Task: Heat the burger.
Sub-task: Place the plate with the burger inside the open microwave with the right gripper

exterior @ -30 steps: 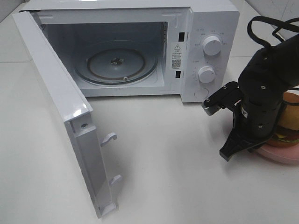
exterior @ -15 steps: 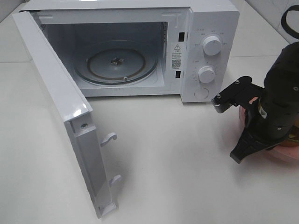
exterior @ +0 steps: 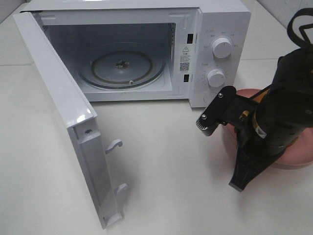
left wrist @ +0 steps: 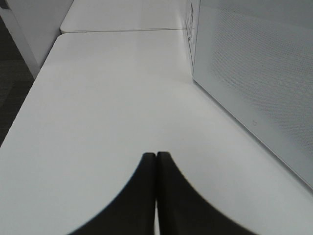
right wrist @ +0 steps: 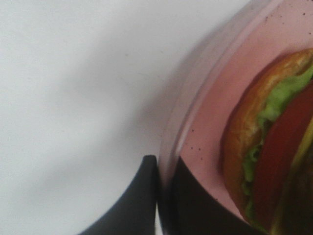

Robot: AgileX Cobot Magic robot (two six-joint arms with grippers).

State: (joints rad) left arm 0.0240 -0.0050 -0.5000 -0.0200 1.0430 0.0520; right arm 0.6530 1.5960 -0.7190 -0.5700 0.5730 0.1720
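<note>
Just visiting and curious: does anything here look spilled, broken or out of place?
Nothing stands out. The microwave is open, turntable in place; the burger sits on the pink plate, held at its rim by the right gripper.

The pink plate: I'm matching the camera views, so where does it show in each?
Exterior high: pink plate at the right edge, mostly behind the right arm.
Left wrist: not in it.
Right wrist: its rim pinched by the right gripper.
Shared landmark: the white table, in all three.

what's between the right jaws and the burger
Only a bare strip of pink plate; the right gripper has its jaws shut on the rim, short of the burger. The right wrist view shows it.
</note>
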